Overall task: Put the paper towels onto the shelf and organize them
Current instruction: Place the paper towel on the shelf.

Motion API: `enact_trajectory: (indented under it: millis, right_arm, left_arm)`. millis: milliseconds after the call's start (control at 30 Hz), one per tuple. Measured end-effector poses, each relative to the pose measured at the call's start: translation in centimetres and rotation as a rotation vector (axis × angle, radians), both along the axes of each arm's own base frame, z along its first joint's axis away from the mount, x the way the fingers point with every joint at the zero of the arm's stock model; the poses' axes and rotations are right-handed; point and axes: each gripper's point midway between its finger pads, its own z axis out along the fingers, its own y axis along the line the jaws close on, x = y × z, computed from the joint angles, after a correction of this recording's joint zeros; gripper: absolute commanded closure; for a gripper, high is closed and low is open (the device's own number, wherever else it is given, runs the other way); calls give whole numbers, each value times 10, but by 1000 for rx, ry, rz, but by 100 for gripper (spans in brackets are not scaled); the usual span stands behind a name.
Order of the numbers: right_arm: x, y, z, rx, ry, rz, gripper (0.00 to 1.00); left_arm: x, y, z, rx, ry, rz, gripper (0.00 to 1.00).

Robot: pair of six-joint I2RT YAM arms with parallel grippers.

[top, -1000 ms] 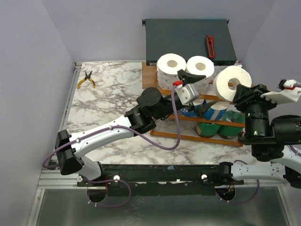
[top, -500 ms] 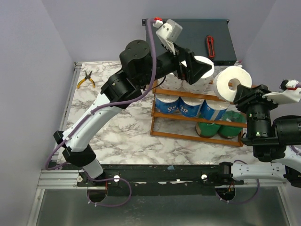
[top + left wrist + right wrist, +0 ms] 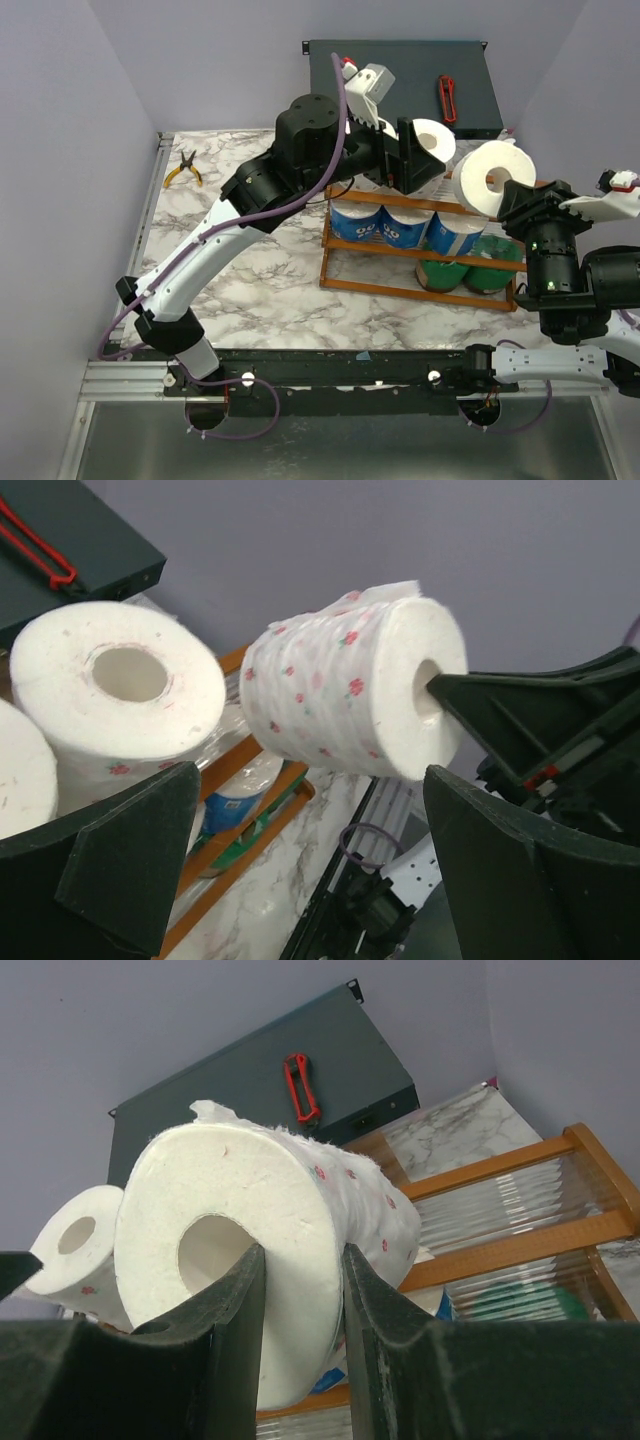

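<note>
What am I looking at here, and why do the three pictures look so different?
These are two robot arms bolted to a marble-patterned table. One picture looks down from above; the other two come from small cameras on each arm's wrist, so you see its own claw up close. The right claw pinches a white paper towel roll, one finger inside its hollow middle. The left claw is open and empty, above the wooden shelf. The shelf carries more white rolls on top, blue-wrapped rolls in the middle and green-wrapped ones below. Yellow-handled pliers lie on the table; a dark metal box sits behind.
</note>
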Motion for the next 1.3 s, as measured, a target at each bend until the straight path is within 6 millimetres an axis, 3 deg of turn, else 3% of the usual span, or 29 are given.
enact_trajectory:
  millis: [133, 233, 333, 700, 1000, 1167, 1300]
  right_arm:
    - [0, 1, 0, 1, 0, 5, 74]
    - [0, 1, 0, 1, 0, 5, 74]
    - [0, 2, 0, -1, 0, 5, 74]
    - [2, 10, -2, -19, 4, 5, 73]
    - [2, 11, -2, -19, 4, 6, 74]
    - [2, 11, -2, -19, 4, 10, 74]
    - [1, 10, -2, -18, 4, 10, 74]
  left_arm:
    - [-16, -2, 35, -53, -32, -52, 1]
    - [-28, -7, 43, -64, -39, -92, 1]
    - [-34, -17, 37, -52, -29, -121, 1]
    - [-28, -47, -12, 55, 49, -153, 1]
    - [-23, -56, -8, 42, 41, -147, 4]
    - [-20, -64, -2, 21, 28, -145, 10]
    - [-21, -72, -9, 29, 37, -151, 16]
